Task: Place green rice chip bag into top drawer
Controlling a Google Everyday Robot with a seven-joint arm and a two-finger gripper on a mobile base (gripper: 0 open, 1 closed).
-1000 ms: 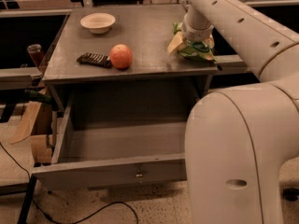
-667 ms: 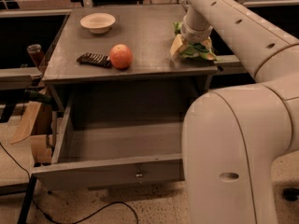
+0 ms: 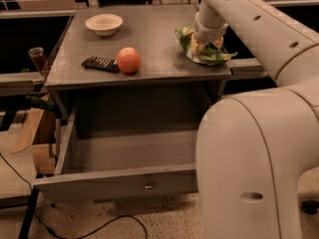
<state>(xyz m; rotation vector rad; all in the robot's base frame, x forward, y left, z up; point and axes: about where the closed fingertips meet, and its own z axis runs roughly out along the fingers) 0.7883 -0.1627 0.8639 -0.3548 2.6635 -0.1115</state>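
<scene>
Partly, gripper [image 3: 203,47] covers green rice chip bag [image 3: 215,57].

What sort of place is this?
Probably a lab or workshop: a grey cabinet with its top drawer pulled open, a loose cable on the speckled floor, and a robot arm whose pincer is down on the green rice chip bag on the cabinet top.

No lettering can be read anywhere, not even on the green rice chip bag [image 3: 215,57] under the tool [image 3: 206,44].
</scene>
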